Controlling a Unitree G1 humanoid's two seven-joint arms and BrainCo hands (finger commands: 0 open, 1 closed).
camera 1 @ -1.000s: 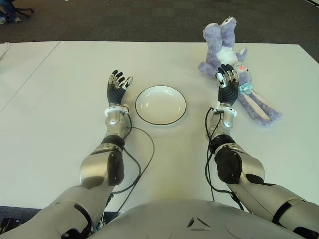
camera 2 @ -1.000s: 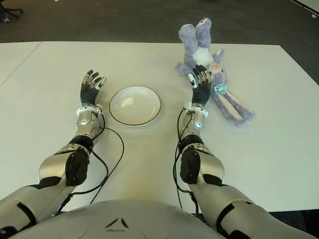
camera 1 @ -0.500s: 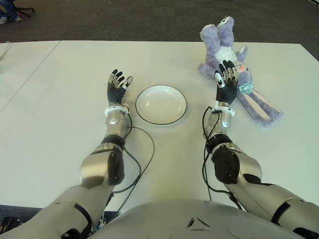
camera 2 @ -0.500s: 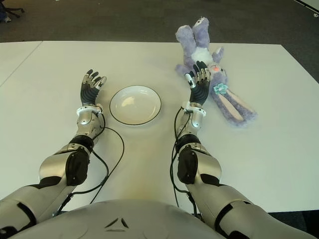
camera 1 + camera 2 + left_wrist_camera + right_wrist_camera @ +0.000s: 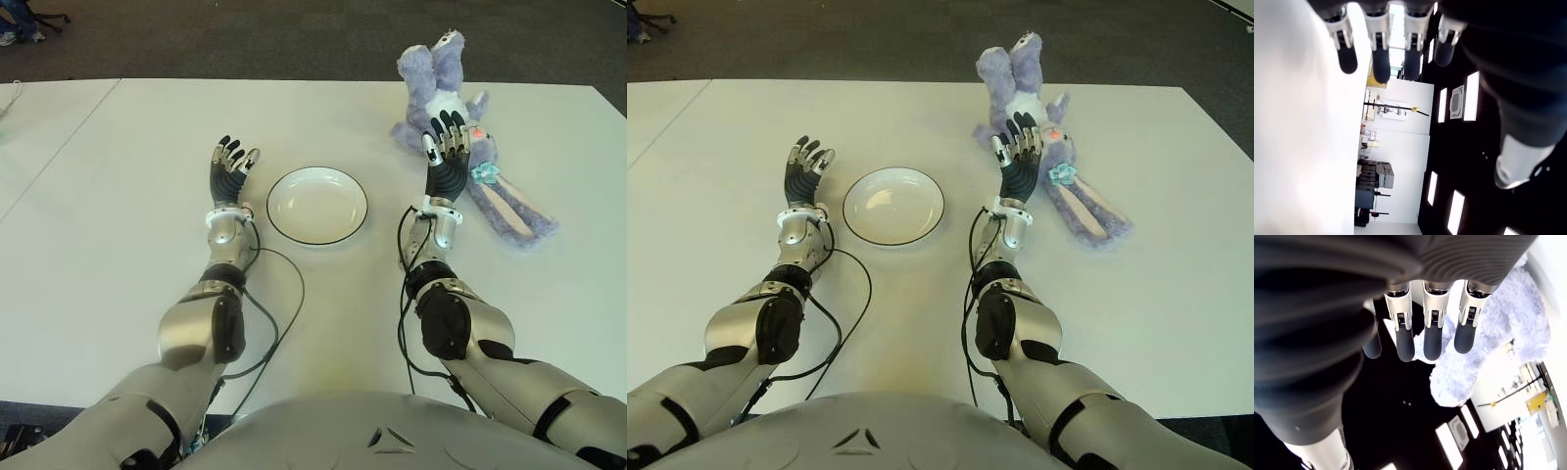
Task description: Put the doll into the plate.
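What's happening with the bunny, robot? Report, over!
Right hand open, reaching at the doll, no grip yet. Left hand open, idle left of the plate. Plate empty, path clear.

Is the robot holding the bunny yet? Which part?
No, nothing is held. The right hand is open, fingers spread, just in front of the doll. The left hand is open too, left of the plate.

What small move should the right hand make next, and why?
Probably reach the right hand a little further forward over the doll and close on its body: the fingers are open and empty, and the doll lies right of the empty plate.
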